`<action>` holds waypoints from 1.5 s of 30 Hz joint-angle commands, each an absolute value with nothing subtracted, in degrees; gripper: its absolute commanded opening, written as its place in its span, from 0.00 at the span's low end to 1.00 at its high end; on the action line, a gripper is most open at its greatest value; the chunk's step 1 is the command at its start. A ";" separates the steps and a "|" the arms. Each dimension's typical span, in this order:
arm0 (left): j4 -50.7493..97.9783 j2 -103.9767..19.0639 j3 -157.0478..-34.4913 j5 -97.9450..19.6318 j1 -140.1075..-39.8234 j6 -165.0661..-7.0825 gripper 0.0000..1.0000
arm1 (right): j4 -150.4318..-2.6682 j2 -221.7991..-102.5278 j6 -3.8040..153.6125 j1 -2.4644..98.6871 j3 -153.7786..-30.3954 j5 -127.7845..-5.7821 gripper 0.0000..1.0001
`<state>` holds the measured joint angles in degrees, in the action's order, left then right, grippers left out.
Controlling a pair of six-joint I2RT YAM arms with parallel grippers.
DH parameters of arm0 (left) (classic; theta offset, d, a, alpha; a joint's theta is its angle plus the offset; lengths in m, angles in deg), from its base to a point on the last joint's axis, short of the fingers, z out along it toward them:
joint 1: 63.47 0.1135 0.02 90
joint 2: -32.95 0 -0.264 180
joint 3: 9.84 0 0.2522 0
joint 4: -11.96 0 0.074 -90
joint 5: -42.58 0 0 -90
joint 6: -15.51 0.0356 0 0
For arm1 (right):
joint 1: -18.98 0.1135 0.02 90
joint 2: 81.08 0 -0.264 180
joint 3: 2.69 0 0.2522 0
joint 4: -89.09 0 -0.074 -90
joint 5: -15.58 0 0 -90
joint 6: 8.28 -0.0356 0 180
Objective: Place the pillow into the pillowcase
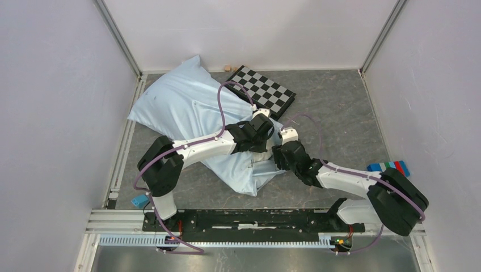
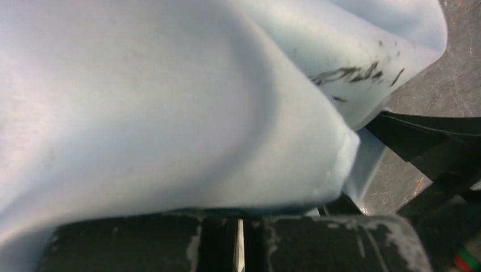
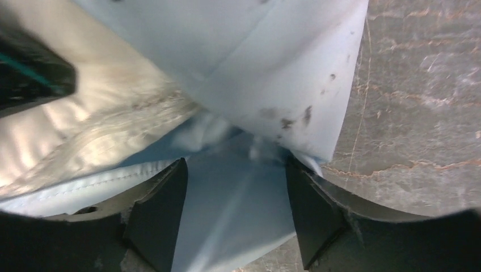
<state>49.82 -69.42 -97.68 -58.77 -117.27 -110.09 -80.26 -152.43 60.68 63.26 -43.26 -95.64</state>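
Fabric soft, limp: pale light-blue thin pillowcase (image 1: 181, 107) on grey worktop (image 1: 340, 113), plump cream-white pillow (image 3: 85, 136) seemingly mostly inside. L jaws pinch hem; R jaws wide astride loose hem, so grip there.

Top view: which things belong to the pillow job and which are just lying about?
Job: pillowcase; pillow, cream edge showing; left end effector; right end effector.
Lying about: checkerboard panel; blue block by the left base; coloured blocks at the right wall; tan bits at the back wall.
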 commanded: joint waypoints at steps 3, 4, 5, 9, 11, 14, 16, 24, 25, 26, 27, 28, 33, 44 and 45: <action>50.86 -69.62 -95.97 -56.34 -117.43 -112.81 0.03 | -86.43 -157.24 60.04 60.67 -41.85 -94.71 0.37; 50.73 -69.72 -95.72 -56.34 -117.43 -112.89 0.03 | -85.65 -157.17 60.26 60.47 -42.56 -94.76 0.23; 50.77 -69.78 -95.55 -56.38 -117.43 -112.90 0.03 | -84.53 -156.73 60.68 60.37 -43.48 -94.79 0.10; 50.43 -69.79 -94.76 -56.72 -117.43 -112.99 0.02 | -79.80 -150.34 61.46 60.38 -46.49 -95.12 0.00; 50.18 -69.84 -94.40 -56.82 -117.43 -113.02 0.02 | -77.52 -145.10 61.54 60.38 -48.21 -94.85 0.00; 49.81 -70.13 -94.10 -56.43 -117.36 -113.21 0.02 | -76.19 -139.27 62.08 60.34 -50.87 -92.31 0.00; 49.56 -70.41 -94.09 -56.20 -117.37 -113.30 0.02 | -75.65 -137.07 62.37 60.38 -52.88 -89.95 0.00; 48.61 -70.29 -93.83 -54.91 -117.43 -114.29 0.03 | -83.21 -138.81 60.64 60.29 -55.61 -81.68 0.00; 48.72 -69.82 -93.99 -54.69 -117.43 -114.40 0.03 | -83.59 -139.99 60.46 60.07 -55.52 -81.59 0.00; 48.95 -69.05 -94.08 -54.68 -117.43 -114.55 0.04 | -83.52 -140.87 60.25 59.68 -55.48 -81.28 0.00; 49.34 -68.26 -94.32 -54.85 -117.38 -114.77 0.05 | -83.39 -141.54 60.19 59.14 -55.05 -81.11 0.00; 50.04 -67.37 -94.73 -55.02 -117.42 -114.79 0.07 | -83.34 -141.87 60.14 58.63 -54.39 -80.98 0.00; 53.45 -63.29 -96.83 -56.79 -117.39 -114.58 0.21 | -83.17 -140.93 60.39 57.33 -51.09 -81.18 0.26; 59.21 -56.94 -102.26 -60.23 -117.52 -113.35 0.43 | -73.12 -133.15 64.52 57.04 -52.68 -89.49 0.75; 59.90 -56.67 -102.62 -60.74 -117.51 -113.30 0.47 | -72.55 -132.82 65.27 57.00 -52.32 -90.62 0.76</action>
